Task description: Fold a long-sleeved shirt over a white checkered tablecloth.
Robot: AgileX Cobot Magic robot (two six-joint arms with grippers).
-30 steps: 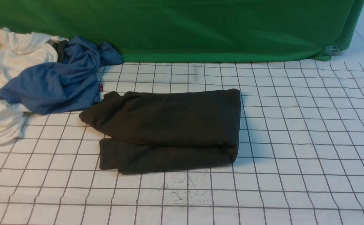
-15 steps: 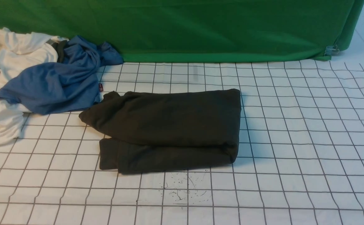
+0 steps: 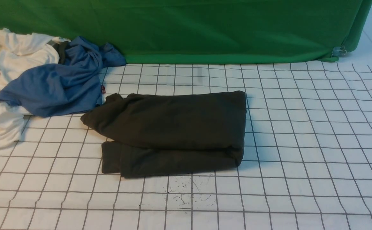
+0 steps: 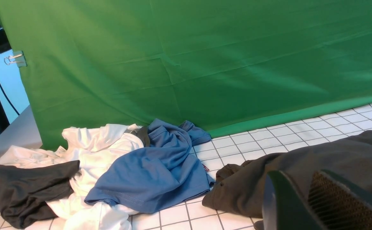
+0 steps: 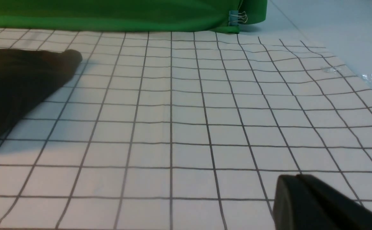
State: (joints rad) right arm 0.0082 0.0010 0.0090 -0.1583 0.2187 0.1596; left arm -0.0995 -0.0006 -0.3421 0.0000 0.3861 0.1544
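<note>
White checkered tablecloth [image 3: 300, 134] bears folded long-sleeved shirt [image 3: 173, 127], blue shirt [image 3: 55, 86].

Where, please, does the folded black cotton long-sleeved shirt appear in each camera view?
Front view: the folded black cotton long-sleeved shirt lies centre, on the checkered cloth.
Left wrist view: lower right, beside the blue shirt.
Right wrist view: left edge.
Shared landmark: green backdrop cloth.
</note>
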